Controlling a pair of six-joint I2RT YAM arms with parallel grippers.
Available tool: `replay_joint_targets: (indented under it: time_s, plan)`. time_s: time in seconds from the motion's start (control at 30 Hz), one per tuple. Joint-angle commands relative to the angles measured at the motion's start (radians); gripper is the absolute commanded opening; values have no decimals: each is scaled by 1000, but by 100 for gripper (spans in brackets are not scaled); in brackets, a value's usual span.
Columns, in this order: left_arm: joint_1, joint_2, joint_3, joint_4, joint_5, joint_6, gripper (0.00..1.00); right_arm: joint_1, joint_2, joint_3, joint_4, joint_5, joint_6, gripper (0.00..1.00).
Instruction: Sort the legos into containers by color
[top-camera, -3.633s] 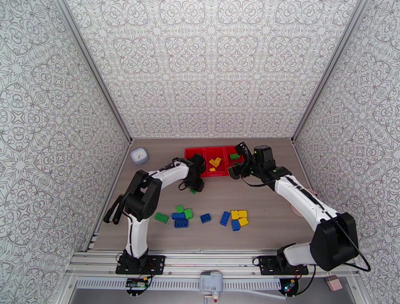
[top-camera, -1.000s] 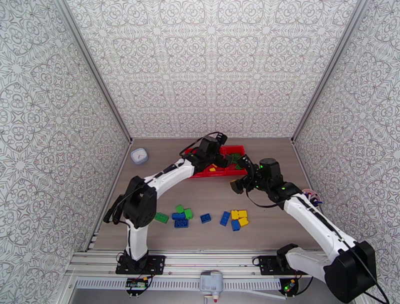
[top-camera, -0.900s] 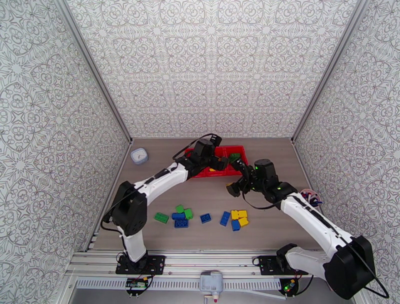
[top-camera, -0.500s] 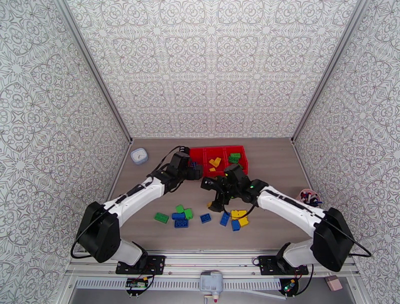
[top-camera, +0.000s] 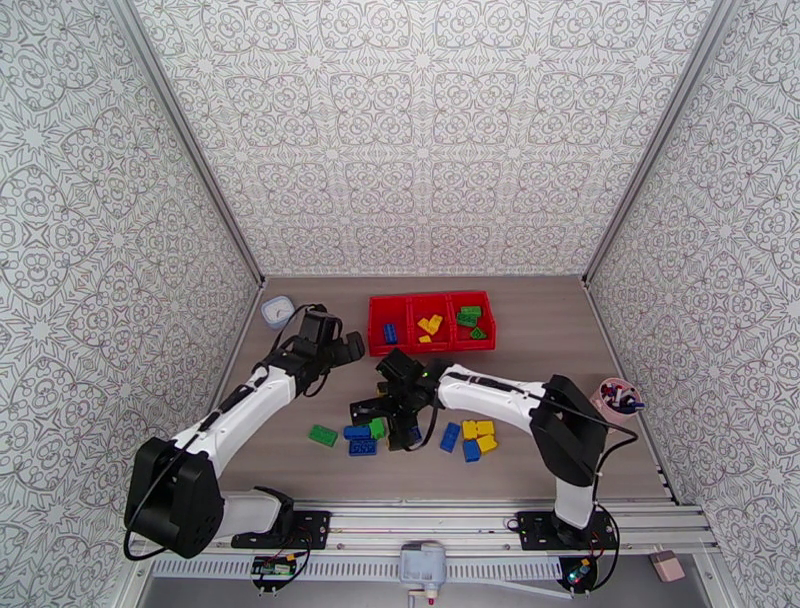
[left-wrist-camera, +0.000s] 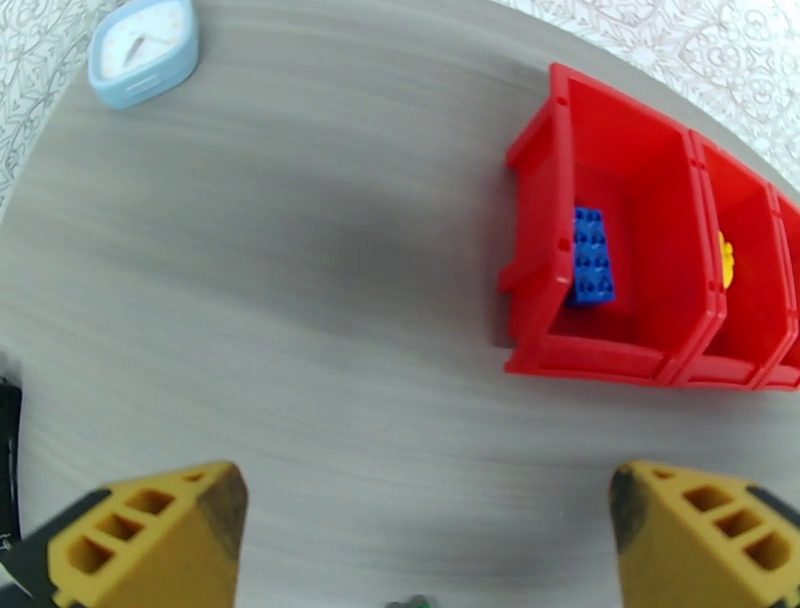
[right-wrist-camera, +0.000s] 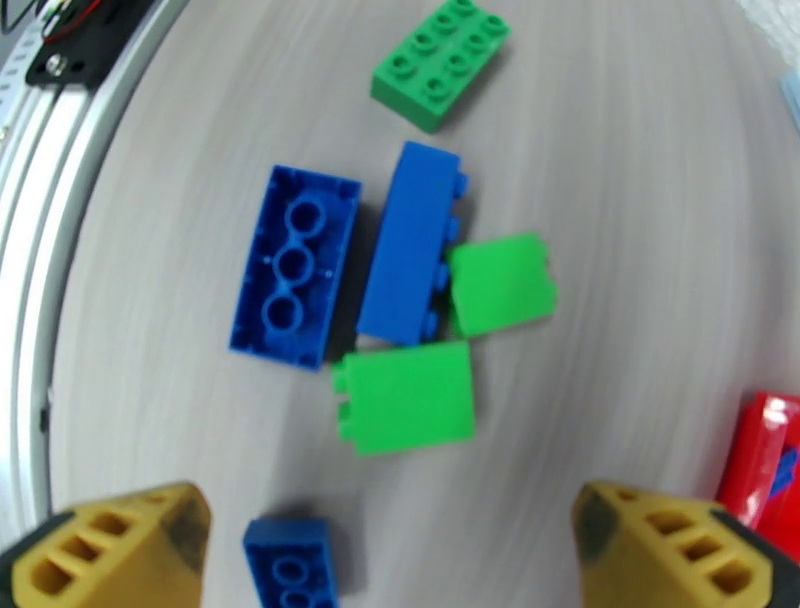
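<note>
While my right gripper hangs wide open over loose green and blue legos on the table, my left gripper gapes wide and empty near the tray, one blue brick lying in its left compartment.

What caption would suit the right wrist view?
Open right gripper above a cluster of blue and green legos on the table.
</note>
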Motion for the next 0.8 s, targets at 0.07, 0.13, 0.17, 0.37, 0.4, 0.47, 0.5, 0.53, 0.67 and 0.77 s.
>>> replay_joint_targets:
  time_s: [0.07, 0.13, 0.17, 0.37, 0.4, 0.47, 0.5, 0.53, 0.67, 0.77]
  plan:
    - [21, -20, -21, -18, 34, -10, 100, 30, 95, 118, -88, 20, -57, 99]
    - [25, -20, -25, -13, 42, -9, 100, 36, 125, 146, -104, 15, -61, 99]
    - [25, -20, -26, -13, 44, -9, 99, 38, 138, 159, -108, 14, -62, 99]
    - [32, -23, -31, -8, 51, -4, 100, 45, 199, 212, -145, 15, -69, 94]
    - [33, -23, -33, -5, 51, -4, 100, 44, 207, 217, -147, 15, -70, 92]
    - [33, -23, -34, -3, 53, -4, 100, 44, 222, 229, -155, 10, -71, 88]
    - [33, -23, -34, -2, 54, -4, 100, 44, 231, 240, -162, 4, -71, 86]
    - [32, -22, -34, -2, 56, -4, 100, 44, 239, 248, -168, 1, -71, 83]
    - [33, -23, -34, -4, 56, -3, 99, 44, 262, 274, -193, -2, -74, 74]
    - [32, -25, -33, -4, 55, -1, 100, 44, 266, 277, -198, 3, -73, 67]
